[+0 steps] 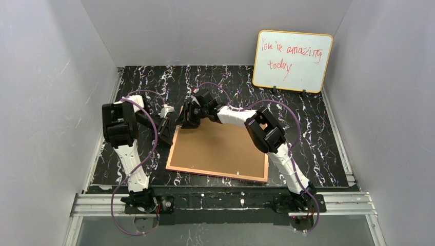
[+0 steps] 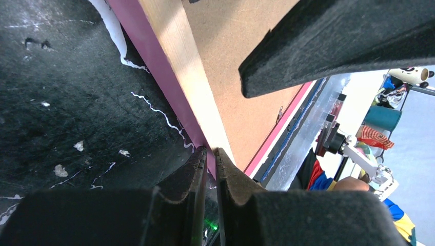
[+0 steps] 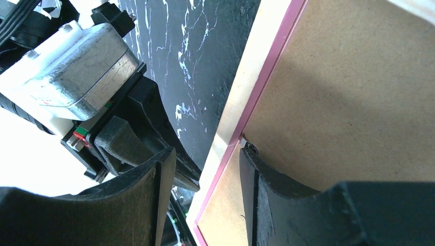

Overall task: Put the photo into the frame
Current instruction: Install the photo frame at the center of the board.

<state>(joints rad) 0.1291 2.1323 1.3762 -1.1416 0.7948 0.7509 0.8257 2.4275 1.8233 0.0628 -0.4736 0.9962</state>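
The left gripper [image 2: 210,151] has its two fingers pressed nearly together on the thin pink rim of the frame [image 3: 237,97] at its left edge. The rim runs straight into the narrow slot between them. Just beside it, at the frame's far-left corner, the right gripper [image 3: 206,154] stands spread astride the border: one finger is outside and clear of the edge, the other rests on the brown backing board [image 1: 218,148]. There is one frame, lying face down near the middle of the black marbled table [image 1: 318,148] with its one backing board uppermost. Both arms meet along the frame's left edge. One yellow-edged whiteboard [image 1: 292,61] with red writing leans at the far right, well apart.
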